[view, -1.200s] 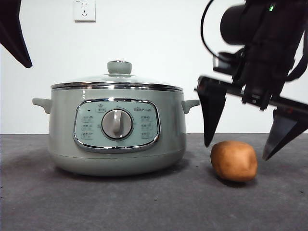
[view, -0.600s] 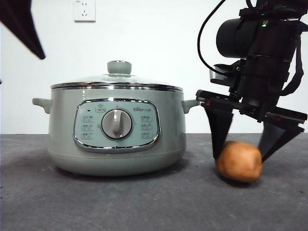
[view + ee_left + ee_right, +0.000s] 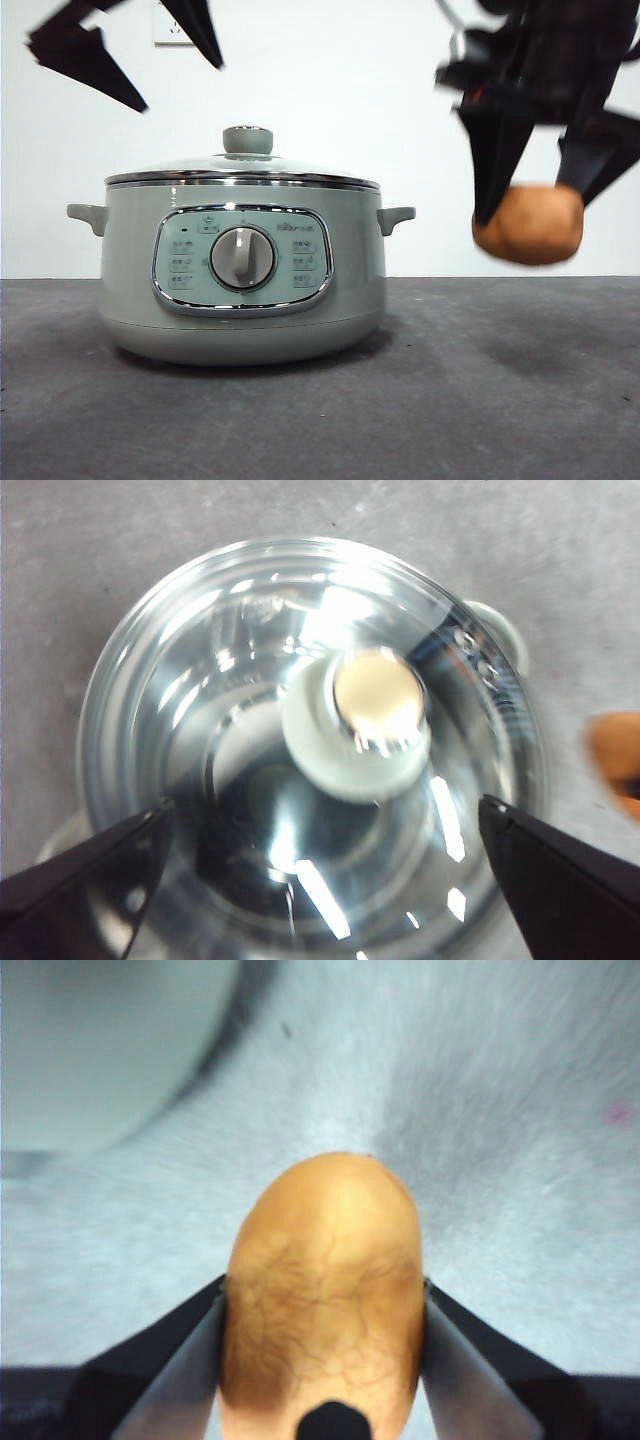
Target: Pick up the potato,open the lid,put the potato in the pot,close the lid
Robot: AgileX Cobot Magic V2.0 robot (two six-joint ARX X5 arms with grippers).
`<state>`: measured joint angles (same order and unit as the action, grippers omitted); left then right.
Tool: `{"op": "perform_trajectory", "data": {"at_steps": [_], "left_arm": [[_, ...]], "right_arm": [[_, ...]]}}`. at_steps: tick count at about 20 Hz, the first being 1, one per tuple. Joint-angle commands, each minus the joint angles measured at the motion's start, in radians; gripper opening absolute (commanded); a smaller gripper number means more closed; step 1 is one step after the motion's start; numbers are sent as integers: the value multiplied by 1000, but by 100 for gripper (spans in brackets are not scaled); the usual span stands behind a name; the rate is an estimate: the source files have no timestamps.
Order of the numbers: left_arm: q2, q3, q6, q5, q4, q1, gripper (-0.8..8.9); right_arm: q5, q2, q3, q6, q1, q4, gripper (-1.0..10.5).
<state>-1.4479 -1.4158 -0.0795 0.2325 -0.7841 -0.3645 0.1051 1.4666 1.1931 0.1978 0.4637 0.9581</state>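
The pale green pot [image 3: 243, 275] stands on the grey table with its glass lid [image 3: 243, 168] closed and the green knob [image 3: 248, 139] on top. My right gripper [image 3: 540, 185] is shut on the orange-brown potato [image 3: 528, 224], holding it in the air to the right of the pot, level with the side handle. The right wrist view shows the potato [image 3: 322, 1300] clamped between both jaws. High above the lid hangs my left gripper [image 3: 150, 55], open. In the left wrist view its jaws stand wide on either side of the lid [image 3: 310, 740] and knob [image 3: 358, 725].
A wall socket [image 3: 175, 25] is on the white wall behind the pot. The pot's side handles [image 3: 396, 217] stick out left and right. Grey tabletop [image 3: 500, 400] stretches in front and to the right of the pot.
My right gripper closed on the potato and lifted it off the table. The left gripper moved rightward toward a spot above the lid.
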Motion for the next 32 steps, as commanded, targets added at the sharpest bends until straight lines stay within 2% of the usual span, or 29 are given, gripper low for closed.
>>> {"op": "perform_trajectory", "data": {"at_steps": [1, 4, 9, 11, 17, 18, 24, 30, 32], "left_arm": [[-88, -49, 11, -53, 0, -39, 688], [-177, -110, 27, -108, 6, -90, 687], [-221, -117, 36, -230, 46, -168, 672], [-221, -117, 43, -284, 61, -188, 496], [-224, -117, 65, -285, 75, -185, 34], [-224, -117, 65, -283, 74, -179, -11], [-214, -118, 65, -277, 67, -157, -9], [-116, -144, 71, -280, 60, -148, -9], [-73, -144, 87, -286, 58, -138, -9]], "right_arm": [[-1, -69, 0, 2, 1, 42, 2], [-40, -157, 0, 1, 1, 126, 2], [-116, -249, 0, 0, 1, 211, 2], [-122, -267, 0, 1, 1, 223, 2], [-121, -272, 0, 2, 1, 224, 2], [-121, -272, 0, 2, 1, 224, 2], [-121, -272, 0, 2, 1, 219, 2], [-117, -268, 13, 12, 2, 165, -1], [-77, -243, 55, 12, 2, 156, -3]]}}
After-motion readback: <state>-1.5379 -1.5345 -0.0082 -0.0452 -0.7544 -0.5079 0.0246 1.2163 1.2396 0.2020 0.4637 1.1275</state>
